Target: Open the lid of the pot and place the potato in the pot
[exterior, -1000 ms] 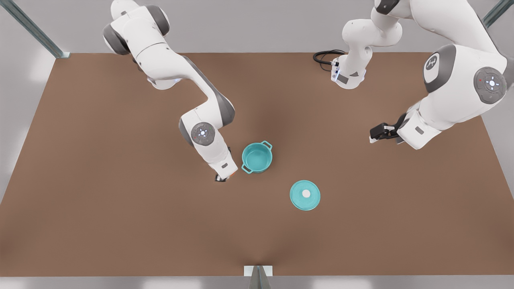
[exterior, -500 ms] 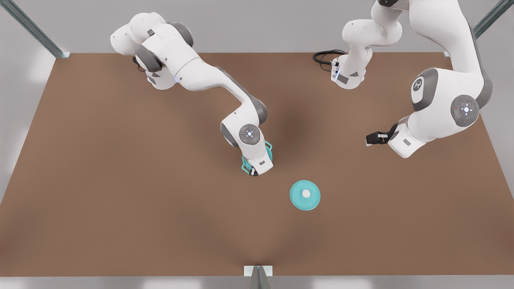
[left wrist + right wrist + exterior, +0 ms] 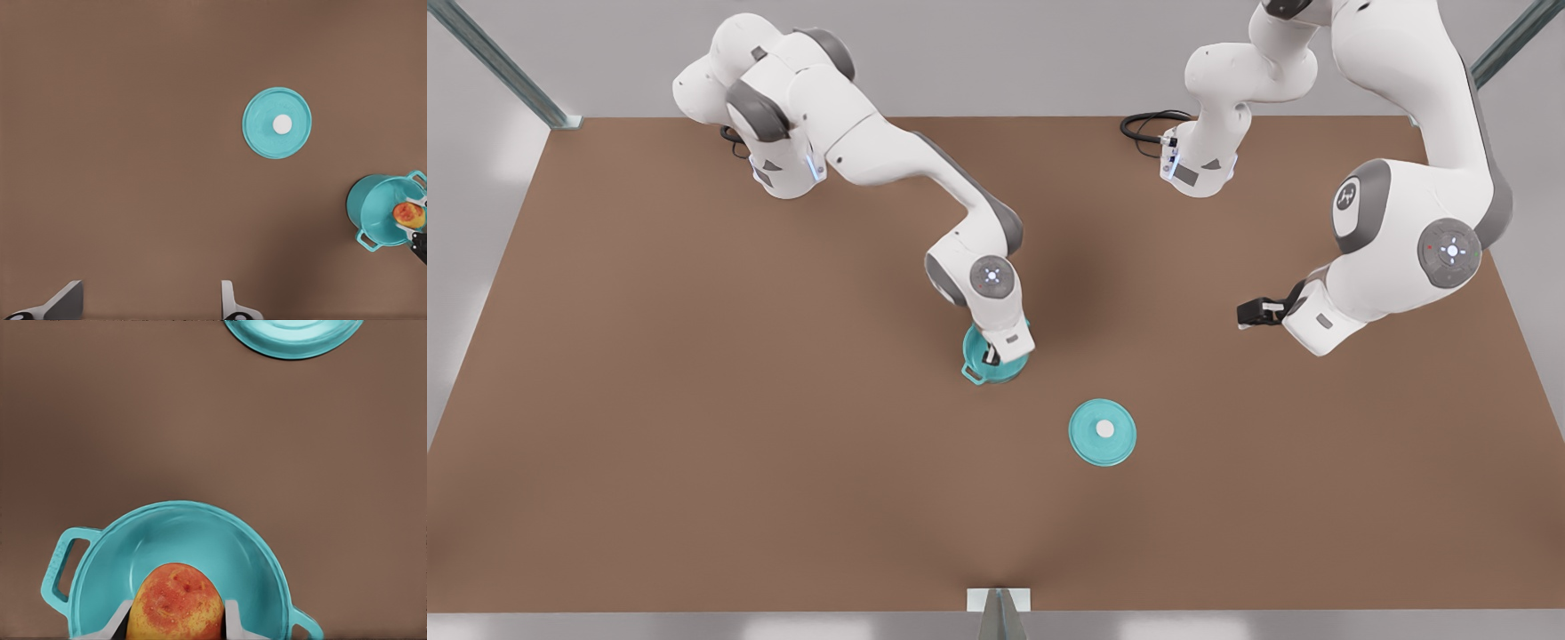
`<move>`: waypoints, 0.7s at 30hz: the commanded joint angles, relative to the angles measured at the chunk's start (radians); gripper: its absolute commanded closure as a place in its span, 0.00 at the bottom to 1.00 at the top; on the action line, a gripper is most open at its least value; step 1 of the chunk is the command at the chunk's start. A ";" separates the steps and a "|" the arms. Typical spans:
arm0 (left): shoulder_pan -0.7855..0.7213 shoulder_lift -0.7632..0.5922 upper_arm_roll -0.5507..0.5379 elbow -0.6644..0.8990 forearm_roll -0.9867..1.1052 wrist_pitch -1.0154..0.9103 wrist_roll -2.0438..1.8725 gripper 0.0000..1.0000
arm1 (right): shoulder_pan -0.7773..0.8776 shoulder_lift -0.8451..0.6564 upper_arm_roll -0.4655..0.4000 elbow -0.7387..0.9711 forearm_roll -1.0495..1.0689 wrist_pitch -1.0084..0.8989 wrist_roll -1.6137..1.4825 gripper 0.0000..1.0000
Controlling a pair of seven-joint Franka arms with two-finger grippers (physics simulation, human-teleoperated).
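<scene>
- The small round teal pot [image 3: 983,360] with two loop handles is seen on the brown table [image 3: 694,400] just left of centre in the front view, open and partly hidden by the arm above it
- The right gripper [image 3: 177,617] is held over the pot's mouth, its fingers [image 3: 230,617] clamped on the rounded yellow-orange potato [image 3: 177,603] with a reddish patch; the potato is inside the rim line, not yet released
- The flat round teal pot lid [image 3: 1103,432] with a white knob is laid on the table to the right of the pot and nearer, well apart from it
- The left gripper [image 3: 1249,311] is parked far right, waiting, fingers spread apart
- A release off-centre could be risked: the potato might strike the rim and roll onto the table, or the pot might be nudged by the descending fingers
</scene>
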 commanded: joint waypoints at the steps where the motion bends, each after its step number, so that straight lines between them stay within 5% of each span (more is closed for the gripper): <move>1: 0.000 0.000 0.000 0.000 0.001 0.001 0.020 0.00 | -0.001 -0.010 0.000 -0.008 -0.012 0.007 0.120 0.57; 2: 0.000 0.001 0.000 0.000 0.001 0.001 0.020 0.00 | 0.001 -0.010 0.000 -0.008 -0.010 0.007 0.120 0.41; 3: 0.000 0.001 0.000 0.000 0.001 0.001 0.020 0.00 | 0.001 -0.008 0.000 -0.008 -0.010 0.015 0.120 0.04; 4: 0.000 0.000 0.000 0.000 0.001 0.001 0.020 0.00 | -0.001 -0.008 0.000 -0.008 -0.010 0.023 0.120 0.00; 8: 0.000 0.000 0.000 0.000 0.001 0.000 0.020 0.00 | -0.051 -0.106 -0.006 -0.005 -0.012 -0.063 0.111 0.00; 10: 0.002 0.000 0.000 0.004 0.001 0.001 0.020 0.00 | -0.251 -0.253 -0.012 0.017 -0.023 -0.238 0.106 0.00; 13: 0.002 -0.002 0.000 0.019 -0.005 0.003 0.022 0.00 | -0.608 -0.272 -0.014 0.112 -0.047 -0.482 -0.007 0.00; 21: 0.003 -0.008 -0.005 0.020 -0.005 -0.016 0.012 0.00 | -0.647 -0.267 -0.001 0.144 -0.047 -0.379 0.203 0.00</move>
